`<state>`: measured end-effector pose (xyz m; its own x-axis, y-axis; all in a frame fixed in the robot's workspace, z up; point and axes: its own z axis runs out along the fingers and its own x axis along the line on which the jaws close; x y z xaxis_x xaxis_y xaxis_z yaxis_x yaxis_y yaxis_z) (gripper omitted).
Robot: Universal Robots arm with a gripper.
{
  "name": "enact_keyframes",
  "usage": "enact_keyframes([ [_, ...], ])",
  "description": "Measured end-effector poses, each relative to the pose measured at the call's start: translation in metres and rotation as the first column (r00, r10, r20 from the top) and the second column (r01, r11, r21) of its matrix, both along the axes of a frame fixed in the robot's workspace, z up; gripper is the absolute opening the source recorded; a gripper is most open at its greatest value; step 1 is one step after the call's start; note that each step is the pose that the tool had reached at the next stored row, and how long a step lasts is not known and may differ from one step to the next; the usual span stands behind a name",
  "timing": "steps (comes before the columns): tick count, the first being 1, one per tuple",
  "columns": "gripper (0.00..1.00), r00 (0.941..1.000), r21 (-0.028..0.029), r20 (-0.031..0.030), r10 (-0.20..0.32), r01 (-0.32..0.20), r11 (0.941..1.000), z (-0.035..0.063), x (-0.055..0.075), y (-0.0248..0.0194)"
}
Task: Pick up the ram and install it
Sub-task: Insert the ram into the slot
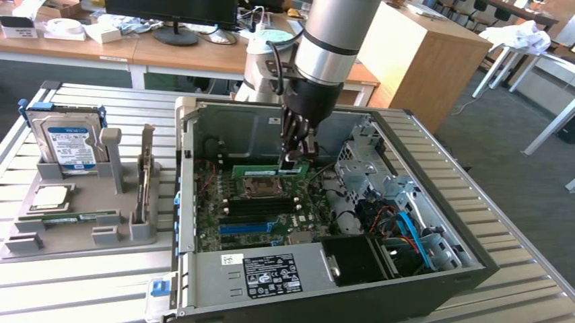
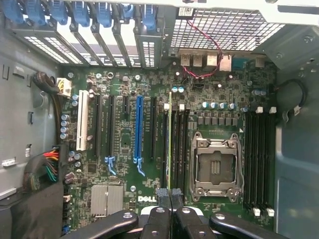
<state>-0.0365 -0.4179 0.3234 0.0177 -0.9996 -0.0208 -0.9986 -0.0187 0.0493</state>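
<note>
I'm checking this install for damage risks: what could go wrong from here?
The gripper holds the ram above the black slots beside the processor socket. If it is not lined up with one slot, it may land on a slot wall. A sideways slip could strike the open socket close by.

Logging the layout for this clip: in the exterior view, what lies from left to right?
From the left: silver hard drive with blue label → thin upright card → long green ram stick in the gripper → blue cables.

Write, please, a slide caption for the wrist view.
Black gripper holding the long, thin green ram stick edge-on over the green motherboard beside its empty silver processor socket.
</note>
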Motion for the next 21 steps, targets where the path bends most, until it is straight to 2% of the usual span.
enact_keyframes([
  [21,0.11,1.0,-0.0001,0.0,0.0,0.0,1.0,-0.0227,0.0,0.0],
])
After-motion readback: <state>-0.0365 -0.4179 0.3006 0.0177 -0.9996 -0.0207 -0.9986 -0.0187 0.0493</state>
